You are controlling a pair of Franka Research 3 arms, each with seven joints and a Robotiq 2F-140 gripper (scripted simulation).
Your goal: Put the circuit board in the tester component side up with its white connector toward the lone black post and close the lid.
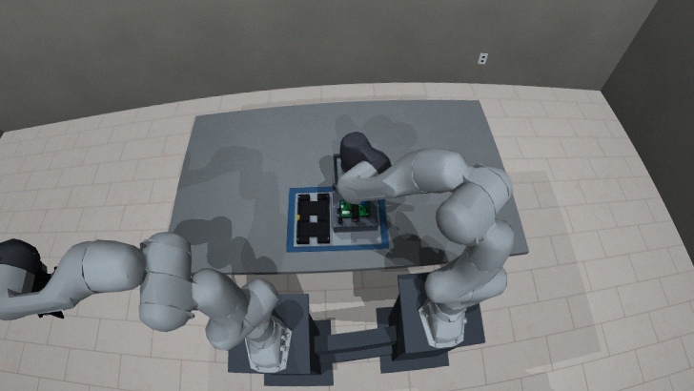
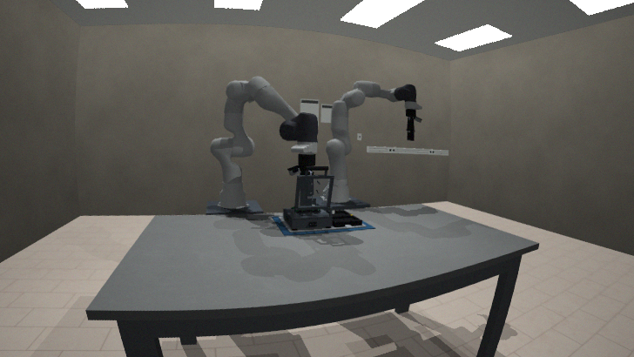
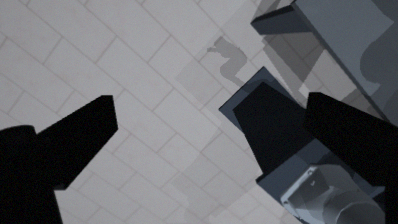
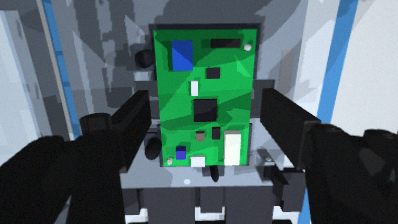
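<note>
I see the circuit board [image 1: 364, 207] [image 4: 172, 100] in the tester [image 1: 354, 227] [image 2: 306, 219] [image 4: 142, 177], between my right end effector's [image 2: 306, 191] [image 4: 205, 95] half-open, empty fingers. The raised lid [image 2: 331, 191] stands close beside it; the tray [image 1: 313, 230] [image 2: 347, 220] [image 4: 165, 205] adjoins. My left end effector [image 1: 54, 294] [image 2: 410, 136] [image 3: 210, 111] hangs wide open, empty.
</note>
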